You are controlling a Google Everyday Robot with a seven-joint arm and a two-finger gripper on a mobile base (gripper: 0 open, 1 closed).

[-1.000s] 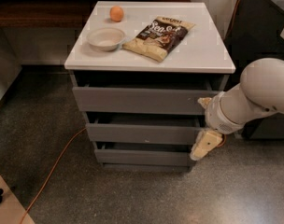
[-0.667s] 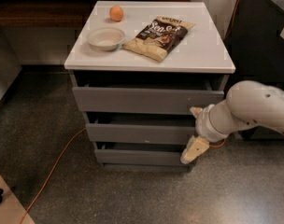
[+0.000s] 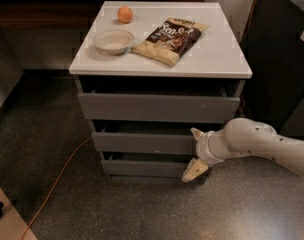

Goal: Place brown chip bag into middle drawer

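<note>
Sitting at lower right, by the right end of the middle drawer (image 3: pixel 142 143), your gripper (image 3: pixel 195 151) is holding its jaws wide, brown chip bag (image 3: pixel 170 40) lying on the cabinet top (image 3: pixel 212 49), upper middle, beside the bowl (image 3: pixel 113 40).

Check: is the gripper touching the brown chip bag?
Apart. Camera view: gripper down at the middle drawer, brown chip bag up on the tabletop.

Claw (image 3: pixel 196 151) spread at middle drawer (image 3: pixel 142 143), rt end — brown chip bag (image 3: pixel 170 40) atop.
</note>
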